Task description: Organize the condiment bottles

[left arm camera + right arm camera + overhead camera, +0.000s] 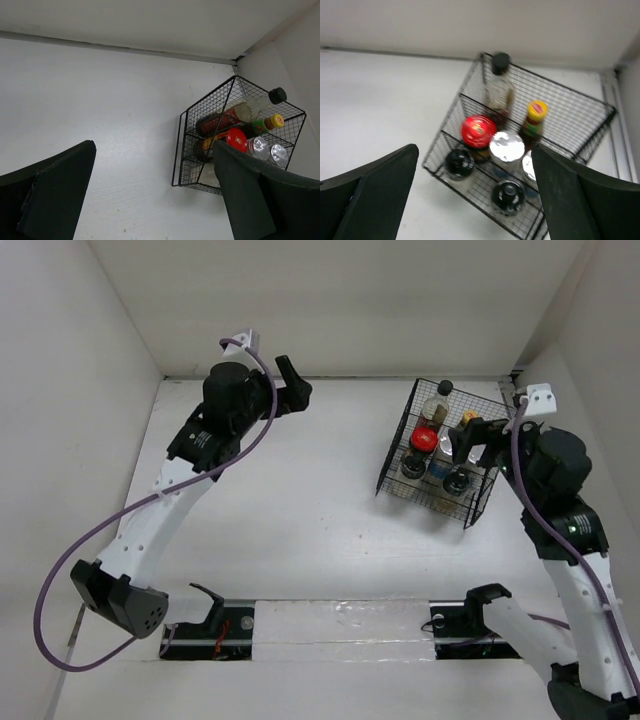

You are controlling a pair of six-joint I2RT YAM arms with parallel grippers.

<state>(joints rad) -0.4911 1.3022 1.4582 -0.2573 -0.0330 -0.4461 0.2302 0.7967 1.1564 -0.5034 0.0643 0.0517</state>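
All the condiment bottles stand in the black wire rack (401, 425) at the right. The black-capped tall bottle (499, 87) and the yellow-capped bottle (535, 118) are at its back. The red-lidded jar (478, 131) and two silver-capped shakers (506, 146) are in the middle. Two black-capped jars (459, 163) are in the front row. My right gripper (472, 430) is open and empty, hovering over the rack. My left gripper (292, 385) is open and empty, far left of the rack near the back wall. The rack also shows in the left wrist view (186, 150).
White walls enclose the table on the left, back and right. The rack sits close to the right wall and the back corner. The arm bases and a strip (340, 625) line the near edge.
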